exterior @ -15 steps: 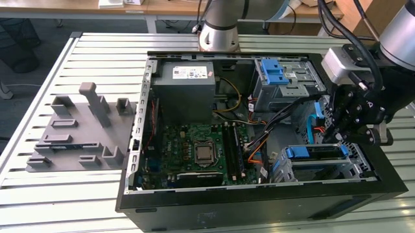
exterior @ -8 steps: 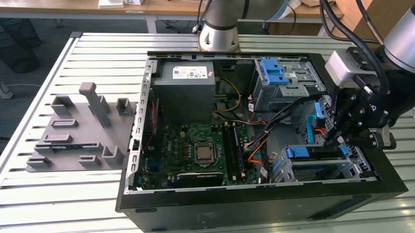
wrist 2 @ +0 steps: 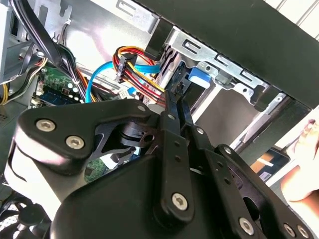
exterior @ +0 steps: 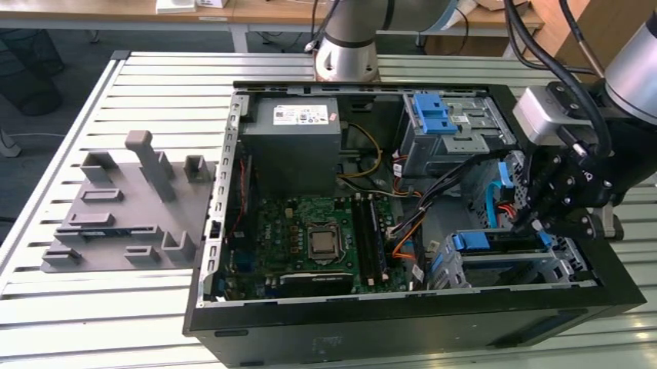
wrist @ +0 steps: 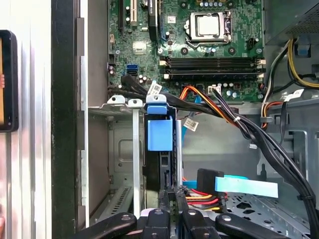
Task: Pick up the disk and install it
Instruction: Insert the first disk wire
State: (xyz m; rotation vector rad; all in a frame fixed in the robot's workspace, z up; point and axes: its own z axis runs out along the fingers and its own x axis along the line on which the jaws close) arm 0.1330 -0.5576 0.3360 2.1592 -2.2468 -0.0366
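The disk (wrist: pixel 159 134) stands on edge in the metal drive cage (wrist: pixel 122 102) at the case's front corner, its blue bracket tab uppermost. In the exterior view the disk (exterior: pixel 475 242) sits in the cage at the lower right of the open computer case (exterior: pixel 411 315). My black gripper (exterior: pixel 521 219) hangs just above and to the exterior view's right of it. In both wrist views the two thin fingers lie close together with most likely something thin between them, the gripper (wrist: pixel 173 196) at the disk's rear end. The gripper (wrist 2: pixel 177 99) points at the blue bracket (wrist 2: pixel 199 79). Contact cannot be told.
A black cable bundle (wrist: pixel 249 129) and red-yellow power wires (wrist 2: pixel 134 69) run close beside the cage, with a light blue flat cable (wrist: pixel 246 185). The grey power supply (exterior: pixel 298 142), motherboard (exterior: pixel 318 231) and blue latch (exterior: pixel 431 111) lie further in. A grey fixture plate (exterior: pixel 123 207) sits left. A hand (wrist 2: pixel 304 164) is outside the case.
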